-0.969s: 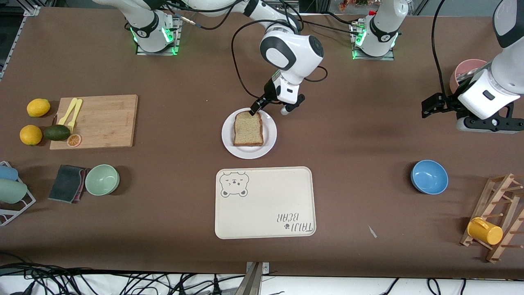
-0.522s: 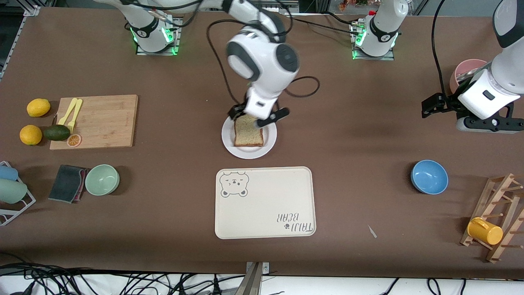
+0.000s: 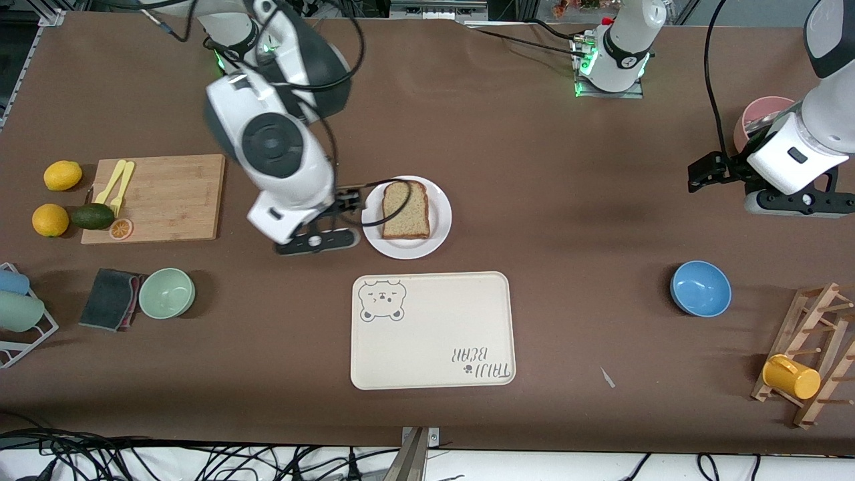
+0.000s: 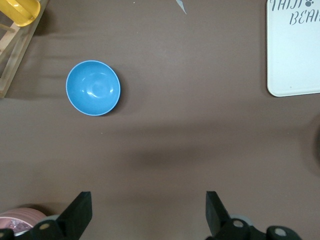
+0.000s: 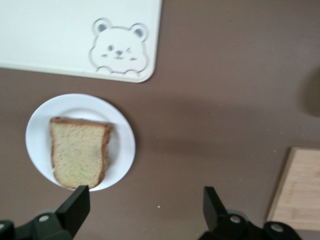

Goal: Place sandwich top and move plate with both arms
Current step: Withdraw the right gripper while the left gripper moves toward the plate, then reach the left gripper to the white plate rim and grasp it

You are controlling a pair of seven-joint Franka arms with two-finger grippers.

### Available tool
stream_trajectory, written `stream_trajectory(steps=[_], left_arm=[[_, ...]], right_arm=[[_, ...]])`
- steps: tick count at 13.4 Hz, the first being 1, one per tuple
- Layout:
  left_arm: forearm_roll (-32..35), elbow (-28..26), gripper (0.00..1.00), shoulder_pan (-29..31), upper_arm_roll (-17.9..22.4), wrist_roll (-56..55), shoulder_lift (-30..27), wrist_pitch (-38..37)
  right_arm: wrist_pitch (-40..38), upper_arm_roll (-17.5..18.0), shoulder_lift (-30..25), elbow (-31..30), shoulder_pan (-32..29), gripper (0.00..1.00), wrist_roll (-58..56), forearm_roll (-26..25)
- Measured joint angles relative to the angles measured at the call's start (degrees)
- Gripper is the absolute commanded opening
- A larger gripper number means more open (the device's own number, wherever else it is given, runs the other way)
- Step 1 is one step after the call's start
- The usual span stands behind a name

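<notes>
The light-brown speckled bread slice (image 3: 405, 210) lies on the round white plate (image 3: 437, 230), mid brown desk (image 3: 568, 214), so the top looks placed. The plate stays where it is, and the right arm pulls back. The right gripper (image 3: 334, 220) hangs wide and empty just beside the plate. The left gripper (image 4: 147, 212) waits wide, well apart, near the blue bowl (image 4: 93, 88).

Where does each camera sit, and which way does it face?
Front view: high across the table, facing both arms' bases; shows the right gripper beside the plate, the left gripper waiting at its own end.
Left wrist view: looks down past open jaws at the blue bowl.
Right wrist view: looks down past open jaws at the bread on the plate.
Shared: both wrist views catch the tray.
</notes>
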Motion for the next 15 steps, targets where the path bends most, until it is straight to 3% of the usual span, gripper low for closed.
stream_trajectory(steps=[8, 12, 15], left_arm=[[0.0, -0.1, 1.00, -0.2, -0.2, 0.0, 0.9, -0.1], [-1.8, -0.1, 1.00, -0.9, -0.6, 0.0, 1.9, -1.4], [-10.4, -0.3, 1.00, -3.7, -0.8, 0.0, 5.8, -2.4]], right_arm=[[-3.4, -11.0, -7.5, -0.1, -0.6, 1.00, 1.9, 0.2], [-6.4, -12.3, -11.5, -0.3, -4.6, 1.00, -3.1, 4.1], [-6.3, -12.3, -13.7, -1.9, -9.6, 1.00, -5.4, 7.0]])
